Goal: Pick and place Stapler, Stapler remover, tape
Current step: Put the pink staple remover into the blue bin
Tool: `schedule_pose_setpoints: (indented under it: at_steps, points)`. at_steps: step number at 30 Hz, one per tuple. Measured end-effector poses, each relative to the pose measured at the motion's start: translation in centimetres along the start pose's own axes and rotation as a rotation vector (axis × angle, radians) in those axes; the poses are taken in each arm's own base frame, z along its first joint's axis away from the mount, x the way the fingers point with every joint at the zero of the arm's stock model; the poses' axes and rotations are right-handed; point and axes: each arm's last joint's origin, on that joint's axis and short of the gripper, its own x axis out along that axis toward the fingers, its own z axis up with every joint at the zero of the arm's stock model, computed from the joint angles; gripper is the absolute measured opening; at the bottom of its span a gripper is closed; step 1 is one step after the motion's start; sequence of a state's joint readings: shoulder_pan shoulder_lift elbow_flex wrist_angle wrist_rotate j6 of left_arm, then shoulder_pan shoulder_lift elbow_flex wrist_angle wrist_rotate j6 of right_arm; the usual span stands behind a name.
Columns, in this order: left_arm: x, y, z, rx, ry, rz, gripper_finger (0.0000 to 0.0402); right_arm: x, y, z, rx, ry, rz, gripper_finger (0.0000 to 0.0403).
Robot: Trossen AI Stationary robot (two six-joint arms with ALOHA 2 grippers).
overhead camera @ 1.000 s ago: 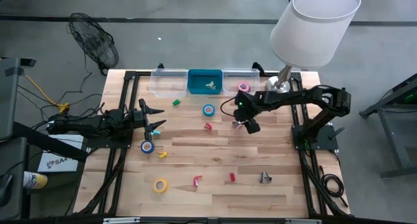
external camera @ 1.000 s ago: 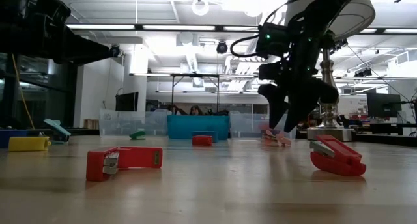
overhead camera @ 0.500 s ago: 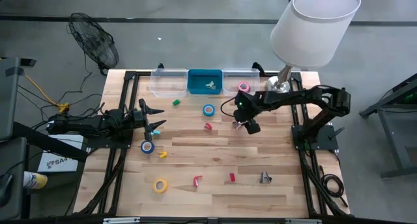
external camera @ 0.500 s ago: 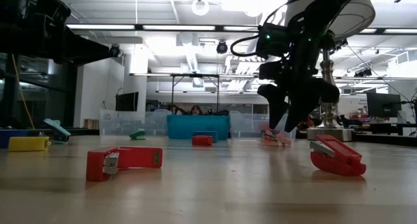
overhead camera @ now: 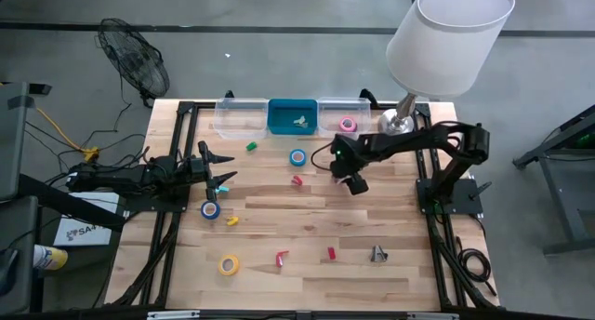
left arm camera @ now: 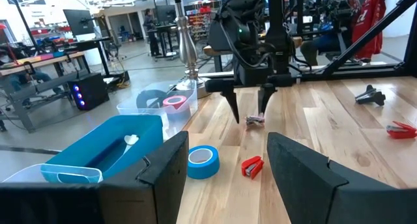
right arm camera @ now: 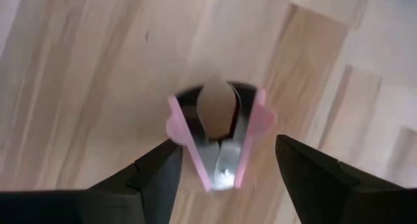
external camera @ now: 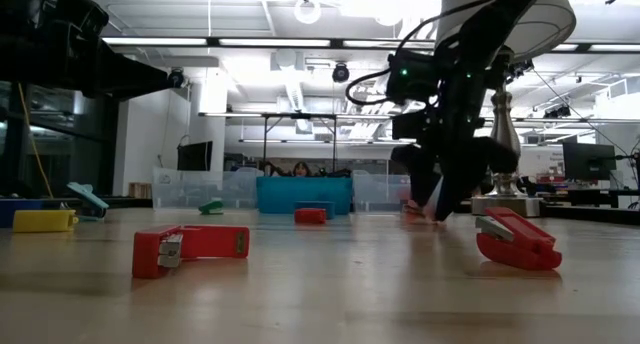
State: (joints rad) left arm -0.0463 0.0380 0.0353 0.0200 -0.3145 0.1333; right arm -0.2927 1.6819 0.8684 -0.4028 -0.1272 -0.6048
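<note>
Altogether four tape rolls show from above: a blue tape roll (overhead camera: 210, 209) just by the left pincer (overhead camera: 221, 169), a yellow tape roll (overhead camera: 229, 263) near the front edge, a second blue roll (overhead camera: 297, 157) mid-bench, and a pink roll (overhead camera: 348, 125) inside the right-hand clear bin (overhead camera: 342, 116). Three bins line the far edge, the blue bin (overhead camera: 292, 115) in the middle. Three red staplers (overhead camera: 282, 259) lie scattered, two of them near the front. The pink staple remover (right arm camera: 219, 138) lies flat on the wooden bench (overhead camera: 307, 227), right under the right pincer (overhead camera: 346, 176).

The left pincer rests at the left side, spread wide and empty. The right pincer points down over the pink remover, fingers apart on either side of it, gripping nothing. A dark remover (overhead camera: 378, 254) sits front right. A lamp (overhead camera: 448, 36) shade hides the far right corner.

From above, the arm covers the pink remover; the right wrist view shows it clearly. The low view shows all three red staplers plainly.
</note>
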Motion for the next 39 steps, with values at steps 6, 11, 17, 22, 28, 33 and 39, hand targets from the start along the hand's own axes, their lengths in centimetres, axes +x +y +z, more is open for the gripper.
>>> schedule_pose_setpoints:
  at_steps: [6,11,17,22,28,33,39]
  points:
    - [0.0,0.0,0.0,0.0,-0.001,0.0,0.0205,0.7,0.4,0.5,-0.016,-0.021,0.007,0.0224]
    - [0.0,0.0,0.0,0.0,0.0,0.0,0.0205,0.8,0.5,0.5,0.043,-0.014,0.01,0.0195]
    - [0.0,0.0,0.0,0.0,0.0,0.0,0.0205,0.8,0.3,0.8,0.09,-0.037,-0.016,0.0145]
    - [0.0,0.0,0.0,0.0,0.0,0.0,0.0205,0.3,-0.3,1.8,0.193,-0.083,-0.037,0.01]
    - [0.0,0.0,0.0,0.0,0.0,0.0,0.0205,-1.8,-2.2,4.8,0.245,-0.184,-0.136,0.0082]
    - [0.0,0.0,0.0,0.0,0.0,0.0,0.0205,-4.0,-4.3,7.3,0.245,-0.341,-0.276,0.01]
    - [0.0,0.0,0.0,0.0,-0.001,0.0,0.0205,-5.8,-7.4,8.1,0.331,-0.558,-0.457,0.0098]
